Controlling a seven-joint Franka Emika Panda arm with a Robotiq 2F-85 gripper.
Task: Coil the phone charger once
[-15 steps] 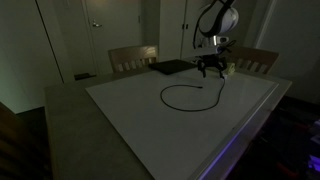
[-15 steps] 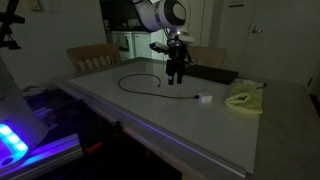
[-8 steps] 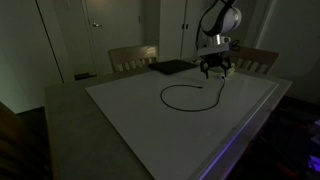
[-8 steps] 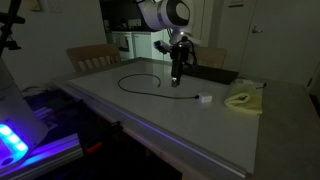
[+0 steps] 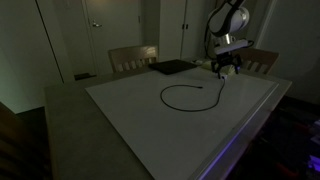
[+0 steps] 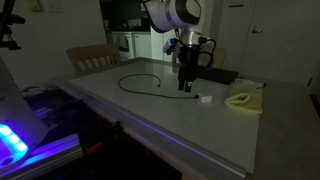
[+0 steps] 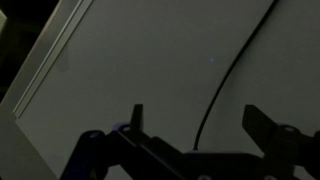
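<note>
**Scene.** A dimly lit room with a robot arm over a tabletop (image 5: pixel 66 108) that is largely covered by a white sheet (image 5: pixel 150 132).

**Task object.** The phone charger (image 5: pixel 164 96), a very thin black cable, lies flat on the white sheet. In both exterior views it forms one nearly closed loop near the middle of the sheet. A single tail leaves the loop and runs toward the arm. The phone charger (image 6: pixel 121 83) touches nothing but the sheet and the small white block.

**Gripper.** The gripper (image 5: pixel 228 70) points downward near the far corner of the sheet, at the end of the tail. It is beside the loop, not over it, and appears to hang just above the surface (image 6: pixel 186 89). Its fingers are spread wide and hold nothing.

**Wrist view.** The gripper (image 7: pixel 196 120) shows as two dark fingertips (image 7: pixel 137 113) with a broad gap between them. The phone charger (image 7: pixel 240 62) enters at upper right and curves down through that gap, lying on the sheet below the fingers. The edge of the sheet runs diagonally at left.

**Surroundings.**
- A flat black pad (image 5: pixel 172 67) rests at the far edge of the tabletop.
- A small white block (image 6: pixel 204 99) lies on the sheet just beside the gripper. It joins the cable.
- A pale greenish object (image 6: pixel 243 98) sits farther along the sheet.
- A chair (image 5: pixel 133 57) stands behind the tabletop.
</note>
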